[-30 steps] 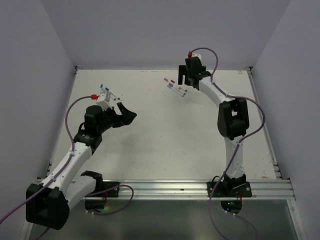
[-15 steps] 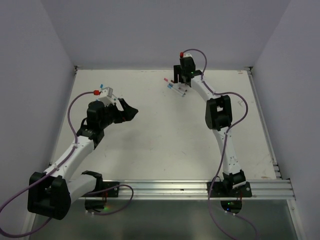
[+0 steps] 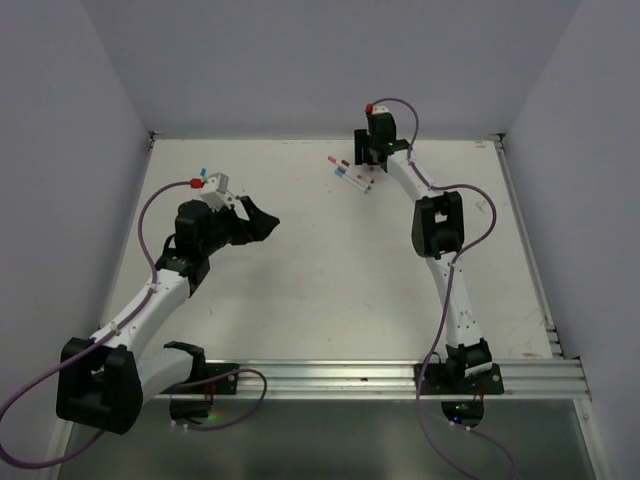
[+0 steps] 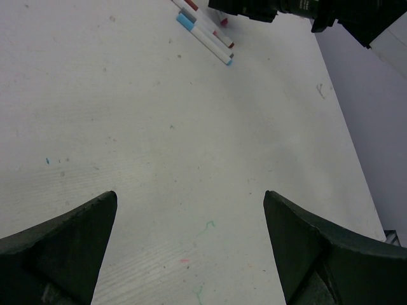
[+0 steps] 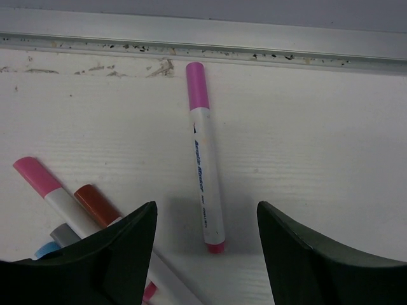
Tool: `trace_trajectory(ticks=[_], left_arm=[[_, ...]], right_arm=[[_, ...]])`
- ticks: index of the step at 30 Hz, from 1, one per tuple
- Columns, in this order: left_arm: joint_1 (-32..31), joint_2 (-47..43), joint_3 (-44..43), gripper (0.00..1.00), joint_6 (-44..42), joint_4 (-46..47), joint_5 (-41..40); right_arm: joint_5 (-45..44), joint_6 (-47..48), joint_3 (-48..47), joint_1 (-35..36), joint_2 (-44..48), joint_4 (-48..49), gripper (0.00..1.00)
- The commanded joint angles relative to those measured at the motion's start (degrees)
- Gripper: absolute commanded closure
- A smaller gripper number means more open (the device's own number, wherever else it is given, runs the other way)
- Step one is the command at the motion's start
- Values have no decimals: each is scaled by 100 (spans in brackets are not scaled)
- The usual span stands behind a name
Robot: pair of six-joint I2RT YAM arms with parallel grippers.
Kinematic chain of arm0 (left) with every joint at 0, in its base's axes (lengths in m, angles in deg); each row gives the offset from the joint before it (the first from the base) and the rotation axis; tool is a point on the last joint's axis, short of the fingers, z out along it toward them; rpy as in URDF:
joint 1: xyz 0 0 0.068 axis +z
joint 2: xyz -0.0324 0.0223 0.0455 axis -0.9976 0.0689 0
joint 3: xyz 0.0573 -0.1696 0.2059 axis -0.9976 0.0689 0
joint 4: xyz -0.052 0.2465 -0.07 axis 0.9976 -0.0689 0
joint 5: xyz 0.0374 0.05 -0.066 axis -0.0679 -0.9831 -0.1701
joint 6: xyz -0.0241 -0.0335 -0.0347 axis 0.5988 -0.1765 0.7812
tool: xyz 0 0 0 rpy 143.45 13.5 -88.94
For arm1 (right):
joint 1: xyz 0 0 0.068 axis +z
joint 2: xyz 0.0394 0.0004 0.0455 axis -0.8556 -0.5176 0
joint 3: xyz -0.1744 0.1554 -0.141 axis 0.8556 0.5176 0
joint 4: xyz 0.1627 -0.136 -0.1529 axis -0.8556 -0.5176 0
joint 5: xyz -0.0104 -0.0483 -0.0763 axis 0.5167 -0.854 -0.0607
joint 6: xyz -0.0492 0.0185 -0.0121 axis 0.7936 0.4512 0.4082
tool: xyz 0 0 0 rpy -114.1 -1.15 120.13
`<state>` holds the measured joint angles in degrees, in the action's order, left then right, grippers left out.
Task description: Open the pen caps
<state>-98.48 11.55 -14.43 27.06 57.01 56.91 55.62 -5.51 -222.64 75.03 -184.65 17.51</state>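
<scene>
Several white pens lie in a cluster [image 3: 352, 177] at the far middle of the table. In the right wrist view one pen [image 5: 205, 171] with a pink cap [image 5: 197, 86] lies apart, pointing at the back rail. To its left lie a pink cap [image 5: 37, 176], a maroon cap [image 5: 95, 204] and a blue cap [image 5: 43, 249], all on their pens. My right gripper [image 5: 205, 211] is open and hovers over the lone pen, one finger on each side. My left gripper [image 4: 189, 196] is open and empty over bare table, far from the pens [image 4: 206, 28]. It also shows from above [image 3: 262, 222].
An aluminium rail [image 5: 203, 35] runs along the table's back edge just beyond the pens. A tiny blue piece [image 3: 203, 172] lies on the table near the left wrist. White walls close in the left, back and right sides. The right arm [image 4: 286, 6] shows at the top of the left wrist view.
The right arm has stretched out and its gripper has shifted left, over the pens. The left gripper has moved slightly right.
</scene>
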Motion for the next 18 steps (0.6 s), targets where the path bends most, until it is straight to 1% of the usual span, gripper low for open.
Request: trace_trajectory(ticks=[1,3,8,11,12,14,17,18], left_arm=[[-5,-64,-60,0,-61,404,112],[-5,-100,-25,0,-52,422,104],[-5,-135,37,0,-43,466,113],[-5,-117,55,0,-52,466,130],[-5,-100,55,0,-60,466,130],[-5,-117,55,0,-78,457,139],[-5,-108,46,0,-122,440,139],[-5,-108,46,0,-148,440,139]], right_arm=[[198,137,-380,23,-187,-165,33],[146,164,-398,23,-266,-210,36],[-21,261,-433,23,-389,-342,40],[-127,296,-485,32,-424,-368,46],[-162,287,-555,32,-451,-385,50],[-171,296,-565,40,-495,-394,53],[-232,296,-582,32,-539,-386,60],[-224,296,-591,40,-548,-377,67]])
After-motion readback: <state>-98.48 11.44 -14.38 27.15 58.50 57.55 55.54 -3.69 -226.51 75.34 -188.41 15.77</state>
